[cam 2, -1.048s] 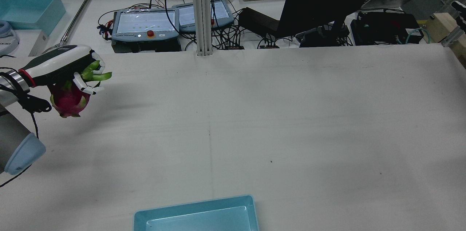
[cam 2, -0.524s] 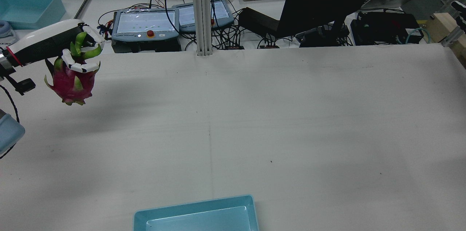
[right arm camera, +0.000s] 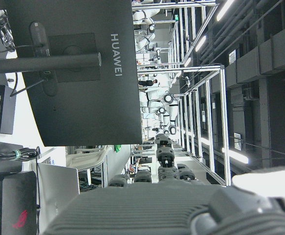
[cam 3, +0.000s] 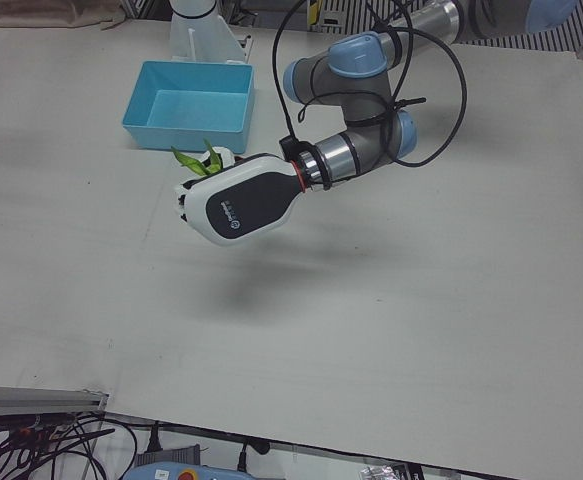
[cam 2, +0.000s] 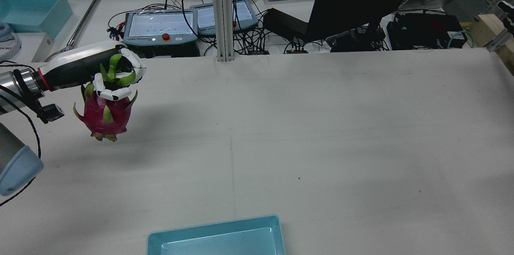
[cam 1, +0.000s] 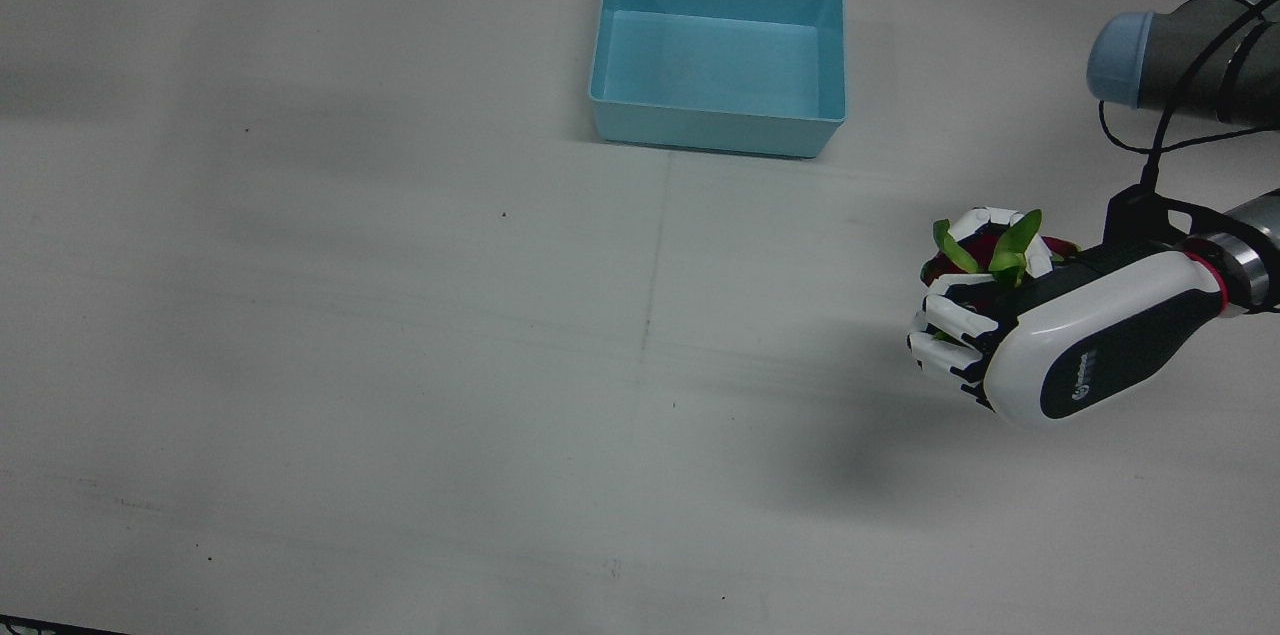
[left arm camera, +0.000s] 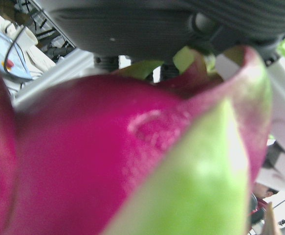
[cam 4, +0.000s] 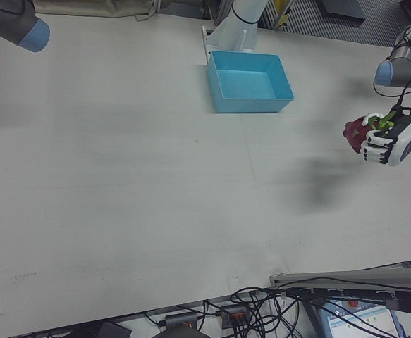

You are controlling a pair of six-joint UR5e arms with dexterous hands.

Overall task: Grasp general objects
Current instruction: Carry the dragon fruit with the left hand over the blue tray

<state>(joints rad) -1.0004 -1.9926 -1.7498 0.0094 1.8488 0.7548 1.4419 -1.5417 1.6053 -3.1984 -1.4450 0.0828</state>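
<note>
A: Where's the dragon fruit (cam 2: 105, 116)?
B: In the air above the tabletop (cam 2: 321, 126), hanging from the left hand (cam 2: 114, 74), whose fingers are curled around its green-leafed top.
A: And the right hand?
B: Empty; it is open. Cannot tell whether it is moving.
A: The bin (cam 1: 718, 55)?
B: Well apart from the fruit.

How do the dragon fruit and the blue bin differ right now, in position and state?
The dragon fruit hangs in the air, clear of the table, gripped at its leafy top by the left hand; the blue bin rests on the table. The fruit is out on the robot's left side; the bin sits mid-table near the pedestals. The fruit is magenta and green; the bin is light blue and empty.
</note>
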